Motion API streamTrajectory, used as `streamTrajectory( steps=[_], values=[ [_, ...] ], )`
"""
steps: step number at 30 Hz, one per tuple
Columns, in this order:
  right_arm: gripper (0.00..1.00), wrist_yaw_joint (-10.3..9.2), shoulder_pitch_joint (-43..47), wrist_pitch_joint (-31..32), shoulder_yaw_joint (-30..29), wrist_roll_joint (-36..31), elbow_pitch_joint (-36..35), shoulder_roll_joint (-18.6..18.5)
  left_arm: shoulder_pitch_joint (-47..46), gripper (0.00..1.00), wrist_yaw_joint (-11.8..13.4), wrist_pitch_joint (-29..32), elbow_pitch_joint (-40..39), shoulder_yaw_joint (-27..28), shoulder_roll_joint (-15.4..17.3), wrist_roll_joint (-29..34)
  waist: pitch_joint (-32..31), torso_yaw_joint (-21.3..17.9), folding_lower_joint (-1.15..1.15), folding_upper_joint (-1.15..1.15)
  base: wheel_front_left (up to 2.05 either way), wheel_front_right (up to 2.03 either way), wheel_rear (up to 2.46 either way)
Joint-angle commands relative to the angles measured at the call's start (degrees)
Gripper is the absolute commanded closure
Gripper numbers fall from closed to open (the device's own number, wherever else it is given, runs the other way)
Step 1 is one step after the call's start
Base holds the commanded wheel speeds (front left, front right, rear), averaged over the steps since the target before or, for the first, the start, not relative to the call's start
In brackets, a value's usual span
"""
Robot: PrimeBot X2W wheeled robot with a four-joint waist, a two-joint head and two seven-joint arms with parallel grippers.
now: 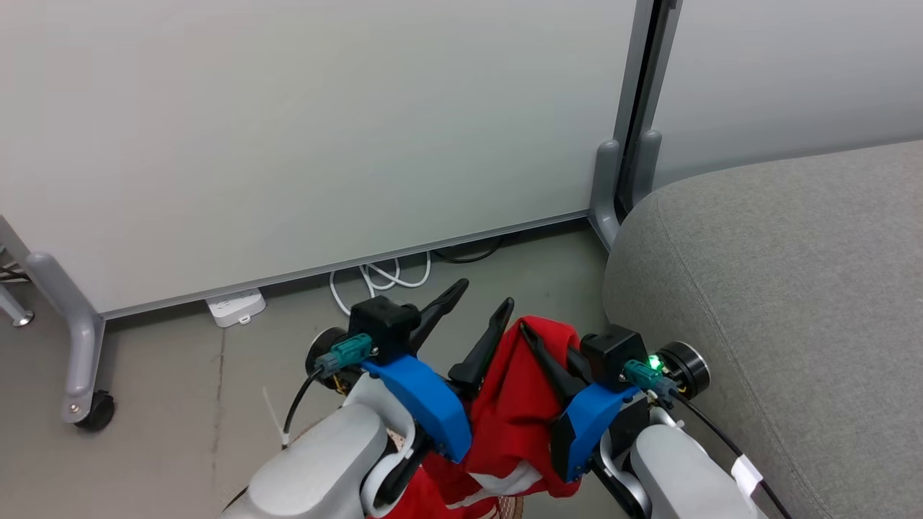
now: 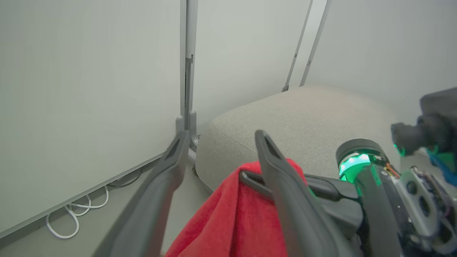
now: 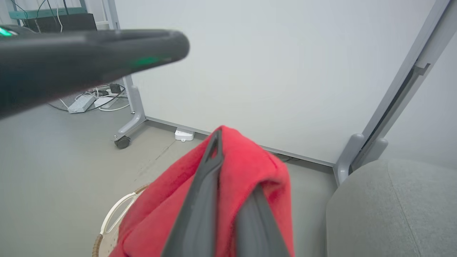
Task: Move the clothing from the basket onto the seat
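Clothing (image 1: pixel 519 411), soft and red, hangs in the air from the right pincer (image 1: pixel 541 349). That pincer's two fingers are squeezed together on the top fold. The cloth hangs down over the basket (image 3: pixel 107 221), just beside the grey seat (image 1: pixel 779 288), but it is not on the seat yet. The left pincer (image 1: pixel 484 295) has its fingers wide apart and holds nothing. I think the carrying step is on now. Next, the right arm needs to swing over the seat, then open and drop the clothing there.
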Motion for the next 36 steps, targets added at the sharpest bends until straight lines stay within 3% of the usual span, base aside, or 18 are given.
streamTrajectory(
  steps=[1, 9, 20, 36],
  values=[
    [1.00, -0.02, 0.69, -0.42, -0.21, -0.31, -0.26, -0.11, 1.27, 0.00, 0.25, -0.35, -0.82, 0.84, 0.55, 0.92, 0.09, 0.11, 0.00, 0.00, 0.00, 0.00, 0.00],
    [1.00, -0.02, 1.64, -0.22, -1.88, -1.05, -0.87, -0.12, 16.94, 0.00, 1.04, -0.31, -11.80, 14.53, 4.54, 13.50, 0.55, 0.85, 0.00, 0.00, 0.00, 0.00, 0.00],
    [1.00, -0.02, 2.14, 0.44, -3.68, -1.86, -1.80, -0.12, 30.46, 0.00, -2.81, -0.32, -18.52, 28.04, 3.15, 25.10, 0.85, 1.87, 0.00, 0.00, 0.00, 0.00, 0.00],
    [1.00, -0.02, 2.65, 0.74, -3.60, -1.06, -2.37, -0.12, 34.12, 0.00, -6.81, -0.32, -16.73, 35.23, -1.08, 32.34, 0.90, 1.71, 0.00, 0.00, 0.00, 0.00, 0.00]
  ],
)
